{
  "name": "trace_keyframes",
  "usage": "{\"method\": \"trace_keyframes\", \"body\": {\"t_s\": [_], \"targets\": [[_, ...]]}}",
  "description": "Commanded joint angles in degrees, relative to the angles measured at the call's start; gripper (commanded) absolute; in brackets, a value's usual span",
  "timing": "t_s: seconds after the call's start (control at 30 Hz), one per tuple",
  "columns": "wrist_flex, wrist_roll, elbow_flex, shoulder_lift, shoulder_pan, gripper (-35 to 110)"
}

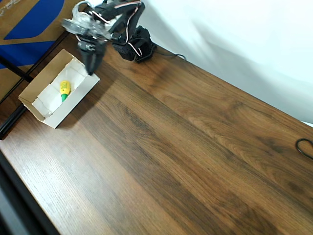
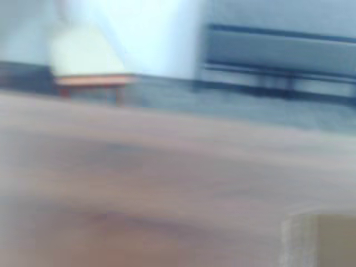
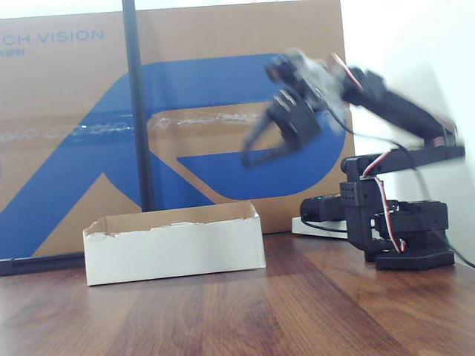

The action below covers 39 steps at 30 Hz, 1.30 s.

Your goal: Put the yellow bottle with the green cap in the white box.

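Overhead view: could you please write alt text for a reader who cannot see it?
The yellow bottle with the green cap lies inside the white box at the upper left of a brown wooden table. The black robot arm's hand, blurred, hangs above the box's far end, holding nothing.

Wrist view wholly blurred
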<state>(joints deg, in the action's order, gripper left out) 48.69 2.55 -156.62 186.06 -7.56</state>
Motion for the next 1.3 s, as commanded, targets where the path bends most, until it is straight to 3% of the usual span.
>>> {"method": "trace_keyframes", "body": {"t_s": [0.0,0.3,0.87,1.27], "targets": [[-0.8,-1.4,-5.0,6.9,-1.0,0],[-1.8,-7.0,-16.3,12.6,-1.8,0],[21.9,-16.7,-23.7,18.3,1.1,0],[31.9,-19.4,-22.1,18.2,1.2,0]]}}
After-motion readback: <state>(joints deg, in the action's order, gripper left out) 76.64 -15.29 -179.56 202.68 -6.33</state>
